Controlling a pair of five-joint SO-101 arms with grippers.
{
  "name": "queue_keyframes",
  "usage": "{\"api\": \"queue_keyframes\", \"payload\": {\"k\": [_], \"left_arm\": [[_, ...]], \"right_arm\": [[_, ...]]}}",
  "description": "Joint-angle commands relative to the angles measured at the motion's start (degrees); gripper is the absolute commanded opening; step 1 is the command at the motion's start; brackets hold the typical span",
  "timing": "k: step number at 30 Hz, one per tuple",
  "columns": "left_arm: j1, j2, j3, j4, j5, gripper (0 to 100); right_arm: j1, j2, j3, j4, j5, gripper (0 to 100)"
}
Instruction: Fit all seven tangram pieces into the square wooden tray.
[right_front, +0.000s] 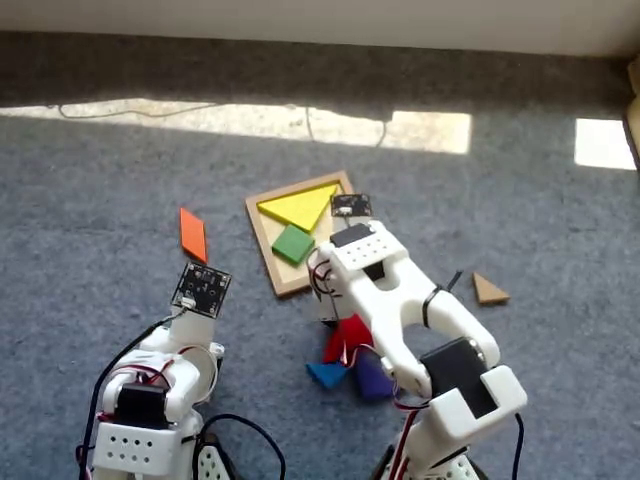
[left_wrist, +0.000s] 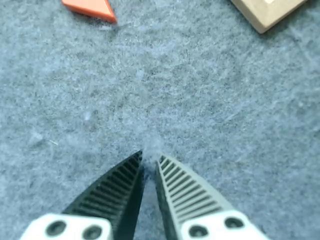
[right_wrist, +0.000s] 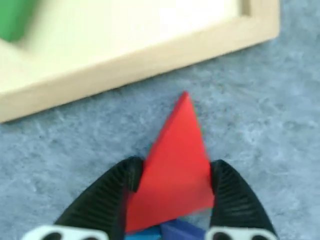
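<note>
Pinching the red triangle (right_wrist: 177, 150), right gripper (right_wrist: 176, 168) near the tray (right_wrist: 150, 60).

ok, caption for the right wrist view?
Right gripper with fingers closed on the red triangle, its tip pointing at the rim of the wooden tray; green square already inside.

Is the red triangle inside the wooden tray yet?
Out: the red triangle is over carpet outside the wooden tray, gripped by the right tool.
</note>
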Motion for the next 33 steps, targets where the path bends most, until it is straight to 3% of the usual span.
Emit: {"api": "queue_keyframes", "payload": {"k": [1, 7, 12, 16, 23, 33], "left_arm": [[0.75, -1.19, 1.19, -0.09, 0.53, 1], [0.75, -1.19, 1.19, -0.09, 0.53, 1], [0.75, -1.19, 1.19, -0.09, 0.53, 1], [0.75, -1.19, 1.19, -0.09, 0.53, 1], [0.75, -1.19, 1.19, -0.09, 0.53, 1], [0.75, -1.19, 1.19, -0.09, 0.53, 1]], "right_arm": [[2.15, -1.8, -1.54, 1.45, 7.56, 1.0], [8.84, -10.95, -1.19, 2.59, 8.26, 0.5], [14.73, -21.49, 3.12, 2.59, 16.0, 0.5], [15.25, -31.78, 7.43, 3.74, 15.56, 0.6], [11.3, -43.3, 13.49, 8.4, 10.99, 0.9], [-10.07, -43.91, 17.36, 9.19, 10.64, 0.9]]}}
